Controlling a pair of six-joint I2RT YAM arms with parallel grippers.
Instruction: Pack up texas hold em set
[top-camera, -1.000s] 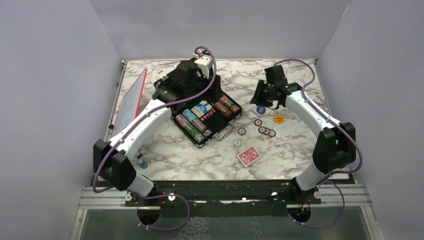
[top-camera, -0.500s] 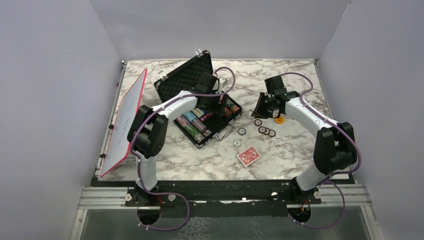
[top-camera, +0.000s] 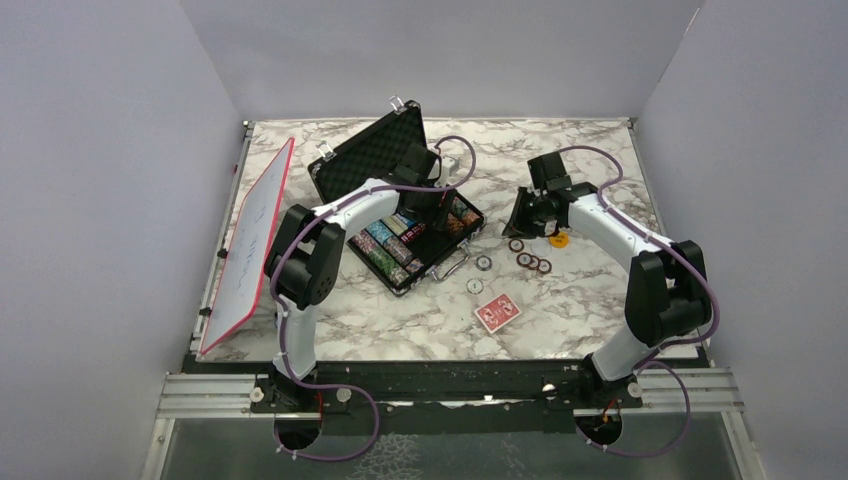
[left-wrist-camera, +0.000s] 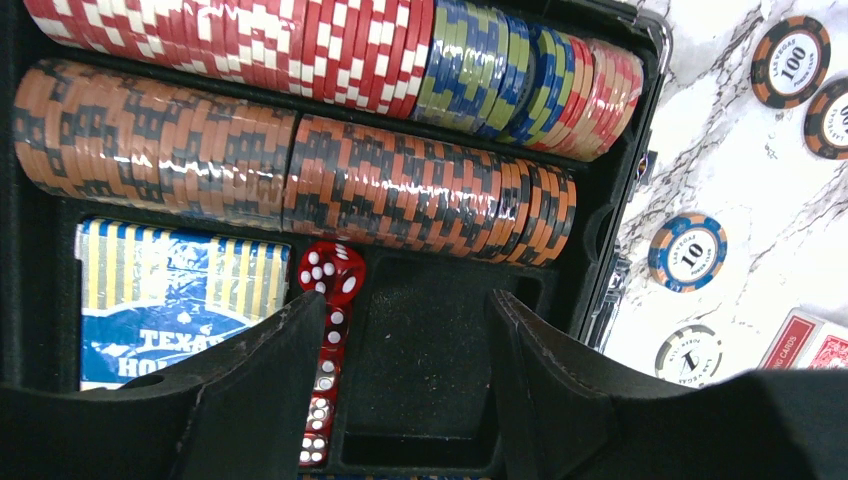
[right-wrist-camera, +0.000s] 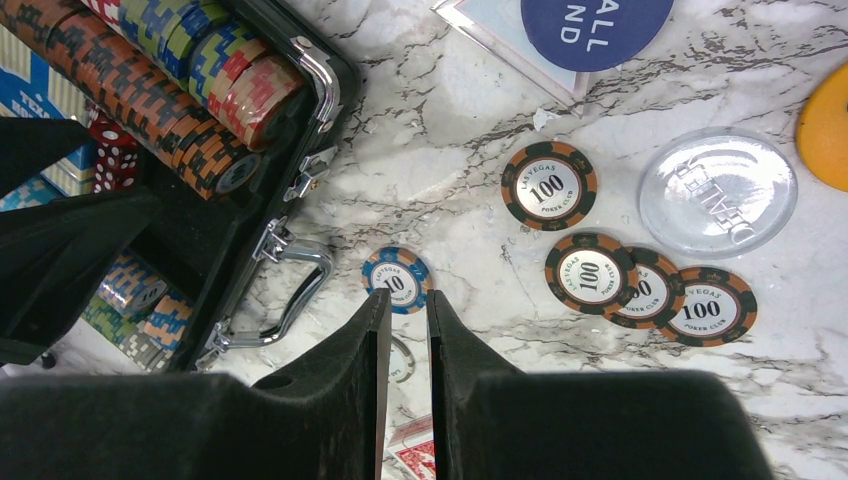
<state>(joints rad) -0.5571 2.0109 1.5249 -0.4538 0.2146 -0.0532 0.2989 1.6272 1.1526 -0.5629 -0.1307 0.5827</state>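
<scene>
The black briefcase (top-camera: 372, 152) lies open at the table's middle. Rows of poker chips (left-wrist-camera: 300, 170), a blue card box (left-wrist-camera: 170, 300) and red dice (left-wrist-camera: 330, 272) fill its foam tray. My left gripper (left-wrist-camera: 405, 300) hangs open over an empty compartment beside the dice, with nothing between its fingers. My right gripper (right-wrist-camera: 405, 295) hovers above the marble near a blue "10" chip (right-wrist-camera: 398, 270). Its jaws stand a narrow slit apart and hold nothing. Loose "100" chips (right-wrist-camera: 548, 185), a clear dealer disc (right-wrist-camera: 717, 190), a blue disc (right-wrist-camera: 595, 25) and an orange disc (right-wrist-camera: 828, 130) lie on the table. Red-backed cards (top-camera: 497, 313) lie nearer the front.
A red-edged white board (top-camera: 250, 245) leans along the left wall. The case's metal handle (right-wrist-camera: 290, 290) juts toward the loose chips. Two more single chips (top-camera: 483, 262) lie between the case and the cards. Grey walls close in the table on three sides.
My left arm swung from over the case's lid down into the tray, and its jaws narrowed a little. My right gripper dropped slightly toward the discs and its jaws closed to a slit.
</scene>
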